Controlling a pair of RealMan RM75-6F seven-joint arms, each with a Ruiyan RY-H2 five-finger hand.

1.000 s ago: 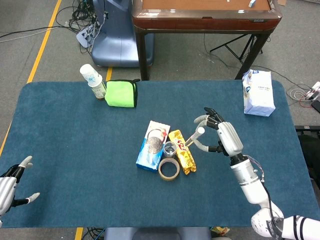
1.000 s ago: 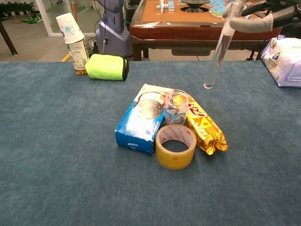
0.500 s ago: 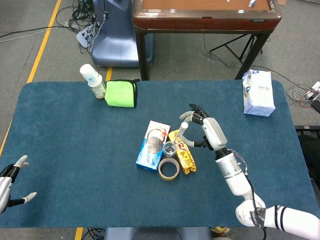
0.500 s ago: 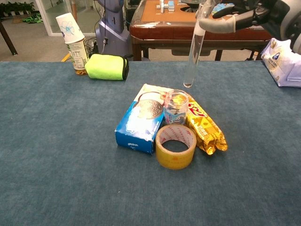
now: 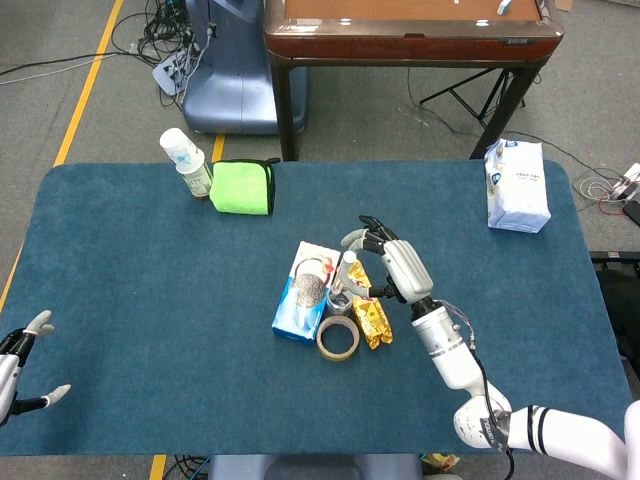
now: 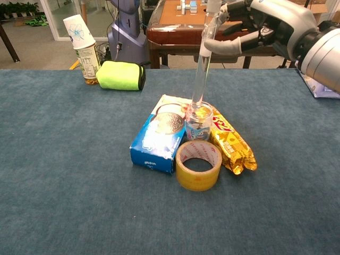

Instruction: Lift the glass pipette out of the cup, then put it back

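Observation:
My right hand [image 5: 385, 267] [image 6: 265, 26] pinches the top of the glass pipette [image 6: 201, 64] [image 5: 344, 276] and holds it nearly upright. Its lower tip hangs right at the mouth of the small clear cup [image 6: 198, 121] [image 5: 339, 298], which stands between the blue box and the yellow snack bag. Whether the tip is inside the rim I cannot tell. My left hand [image 5: 18, 358] shows only at the left edge of the head view, low by the table's front corner, fingers apart and holding nothing.
Around the cup lie a blue box [image 6: 159, 139], a roll of yellow tape [image 6: 198, 165] and a yellow snack bag [image 6: 231, 143]. A bottle capped with a paper cup [image 5: 187, 163] and a green pouch [image 5: 243, 187] sit far left; a white bag [image 5: 517, 186] far right.
My right hand has carried the pipette leftward, from right of the snack bag to directly over the cup, and lowered its tip to the cup's mouth. The left hand barely shifted.

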